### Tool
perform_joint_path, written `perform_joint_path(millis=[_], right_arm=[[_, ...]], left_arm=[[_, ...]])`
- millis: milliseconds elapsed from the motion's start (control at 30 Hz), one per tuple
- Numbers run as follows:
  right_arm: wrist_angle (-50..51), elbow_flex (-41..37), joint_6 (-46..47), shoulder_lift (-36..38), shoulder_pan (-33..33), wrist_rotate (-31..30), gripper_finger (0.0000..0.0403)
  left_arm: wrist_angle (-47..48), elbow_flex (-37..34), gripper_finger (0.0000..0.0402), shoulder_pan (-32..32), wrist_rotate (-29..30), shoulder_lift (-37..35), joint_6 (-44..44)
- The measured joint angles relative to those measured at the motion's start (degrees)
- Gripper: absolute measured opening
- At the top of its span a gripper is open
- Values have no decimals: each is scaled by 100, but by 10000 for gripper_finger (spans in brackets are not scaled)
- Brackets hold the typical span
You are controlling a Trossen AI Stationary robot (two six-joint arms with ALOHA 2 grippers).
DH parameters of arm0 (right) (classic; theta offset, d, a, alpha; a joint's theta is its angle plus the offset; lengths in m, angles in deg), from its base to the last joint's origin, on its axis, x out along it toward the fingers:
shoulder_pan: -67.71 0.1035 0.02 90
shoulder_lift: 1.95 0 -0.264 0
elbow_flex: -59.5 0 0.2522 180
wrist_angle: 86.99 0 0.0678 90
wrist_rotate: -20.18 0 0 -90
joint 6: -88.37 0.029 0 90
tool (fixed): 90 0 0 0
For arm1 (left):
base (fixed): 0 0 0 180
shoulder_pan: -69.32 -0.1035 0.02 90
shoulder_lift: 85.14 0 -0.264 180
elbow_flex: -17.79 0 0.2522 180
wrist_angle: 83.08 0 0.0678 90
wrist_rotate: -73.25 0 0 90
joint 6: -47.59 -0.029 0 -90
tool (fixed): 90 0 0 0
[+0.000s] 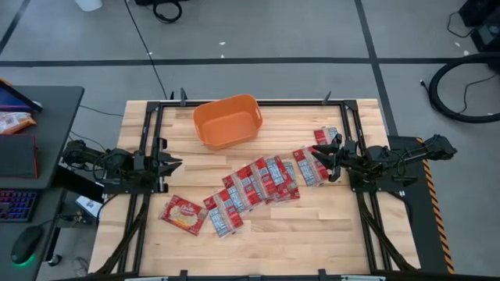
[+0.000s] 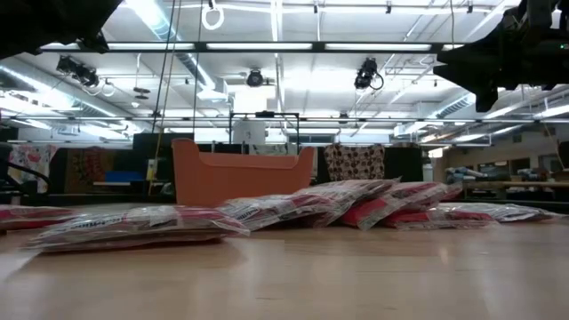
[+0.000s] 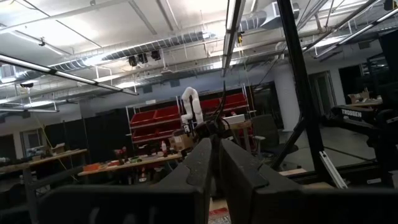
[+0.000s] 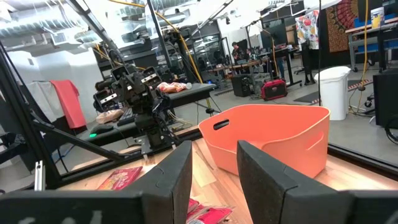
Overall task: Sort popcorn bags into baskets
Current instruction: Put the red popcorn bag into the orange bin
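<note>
On the tabletop point(image 1: 312, 226), the orange basket point(image 1: 227, 121) looks empty, so sorting seems not started. The popcorn bags point(image 1: 258, 186) lie just beside the right pincer point(image 1: 334, 157), which is released. The left pincer point(image 1: 173, 164), clenched, waits apart. Next, the left one should probably grasp a bag.

Two dark, near-black arms are seen in the high view, each built of jointed segments and mounted on a black tubular frame. The left end effector point(image 1: 173, 164) is formed of two flat, dark, wedge-shaped fingers point(image 3: 249, 177) with squared edges. The right end effector point(image 1: 328, 156) is made the same way, its fingers point(image 4: 264, 171) matte black and slab-like. Thin black cables are run along the left arm's segments. White lettering is carried on the right arm's dark link in the left wrist view.
</note>
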Motion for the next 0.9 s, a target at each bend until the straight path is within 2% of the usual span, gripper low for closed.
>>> perform_joint_path(millis=[67, 167, 333, 433, 600, 800, 900], right_arm=[[0, 0, 0, 0, 0, 0, 132], [0, 0, 0, 0, 1, 0, 132], [1, 0, -1, -1, 2, 0, 132], [0, 0, 0, -2, 1, 0, 132], [-6, 0, -2, -2, 2, 0, 132], [0, 0, 0, -2, 0, 0, 132], [0, 0, 0, -2, 2, 0, 132]], left_arm=[[-54, 0, 39, 0, -137, -1, 437], [-66, 1, 39, -1, -217, 0, 1650], [298, 0, 39, -7, -382, 74, 2008], [154, 7, 39, -40, -394, 400, 2646], [704, 369, 39, -65, -509, 1428, 3355], [1639, 912, 39, 295, -2291, 3115, 4054], [1770, 1080, 39, 731, -2443, 3944, 4837]])
